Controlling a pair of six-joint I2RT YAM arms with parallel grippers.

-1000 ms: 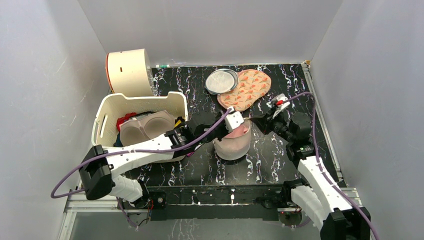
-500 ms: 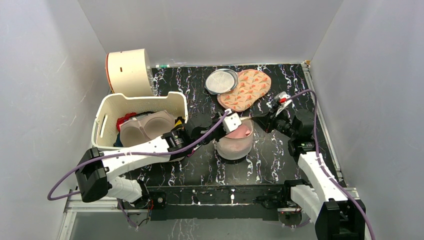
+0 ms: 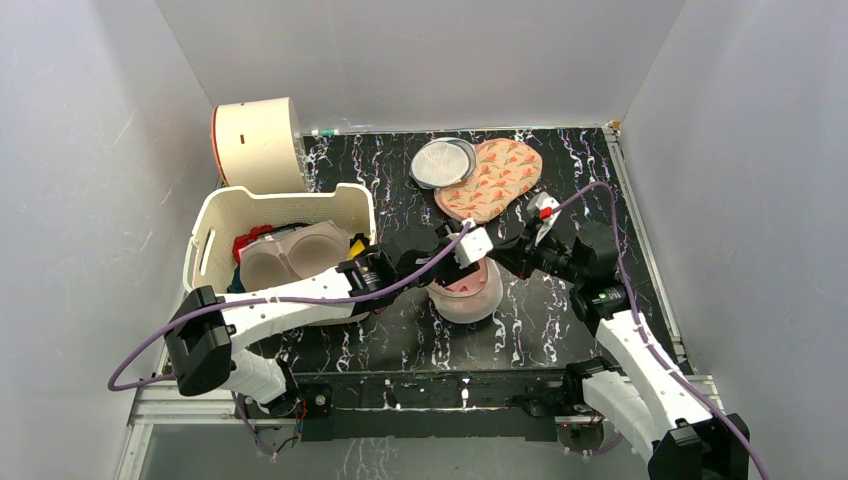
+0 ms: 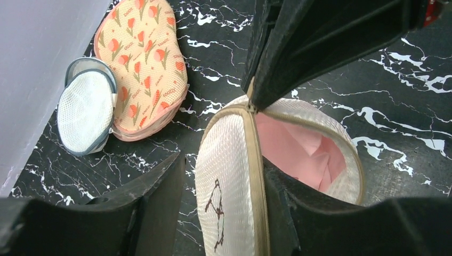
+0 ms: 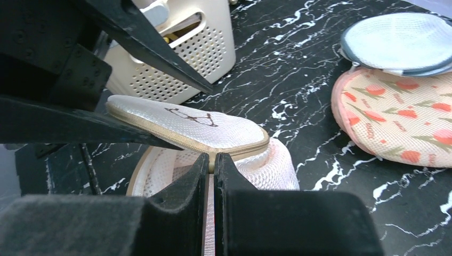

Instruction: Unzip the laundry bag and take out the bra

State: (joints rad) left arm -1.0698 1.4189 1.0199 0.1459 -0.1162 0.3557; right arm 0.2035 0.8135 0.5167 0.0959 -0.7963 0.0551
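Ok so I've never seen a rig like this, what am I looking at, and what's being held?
Two robot arms are bolted at the near edge of a black marbled table. One picture looks down from above; the other two come from a camera on each wrist, so the black wedges at the bottom there are that arm's own fingers. On the table sit a beige mesh laundry bag, a grey round pouch, an orange-patterned pouch and a white basket. The right gripper is shut, pinching the bag's zipper rim. The left gripper is open, its fingers either side of the raised lid. The bag is partly unzipped, and the pink bra shows inside.
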